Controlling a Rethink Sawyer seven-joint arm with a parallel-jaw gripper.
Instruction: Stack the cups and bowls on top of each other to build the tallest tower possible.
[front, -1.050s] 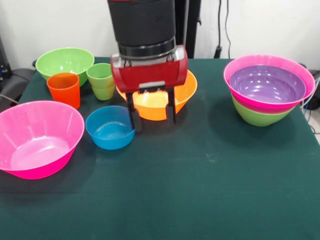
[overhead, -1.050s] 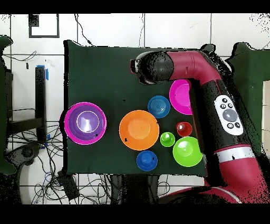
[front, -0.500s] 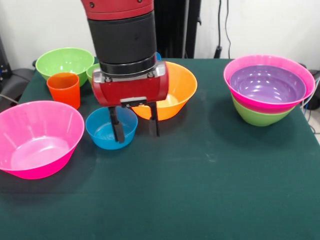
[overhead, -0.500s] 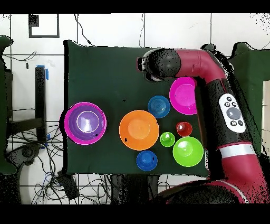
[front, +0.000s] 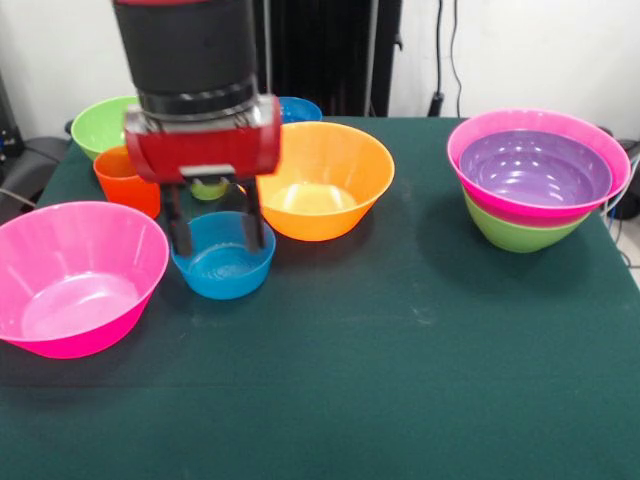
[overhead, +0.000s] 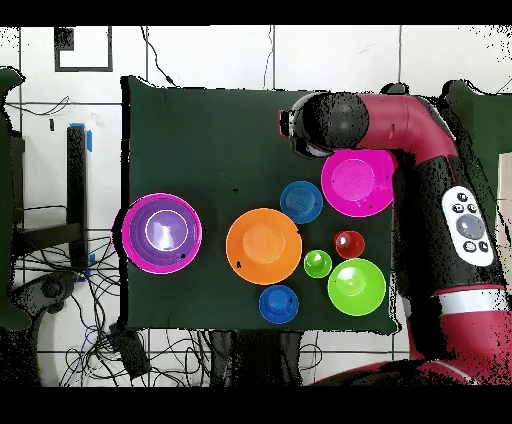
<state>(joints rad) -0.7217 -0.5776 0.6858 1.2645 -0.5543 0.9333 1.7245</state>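
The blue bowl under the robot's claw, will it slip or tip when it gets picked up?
The blue bowl looks glossy, so it may slide between the open gripper fingers. It seems thin plastic, probably light. Its rim is wider than its base, so a one-sided grab on the rim could tilt it.

We saw a dark green table (front: 430, 330) beneath everything. Black cables (front: 445, 50) hung against the white wall (front: 540, 50) past its far edge. Overhead, tangled cables (overhead: 60, 300) lay on the tiled floor (overhead: 200, 55) beside the table.
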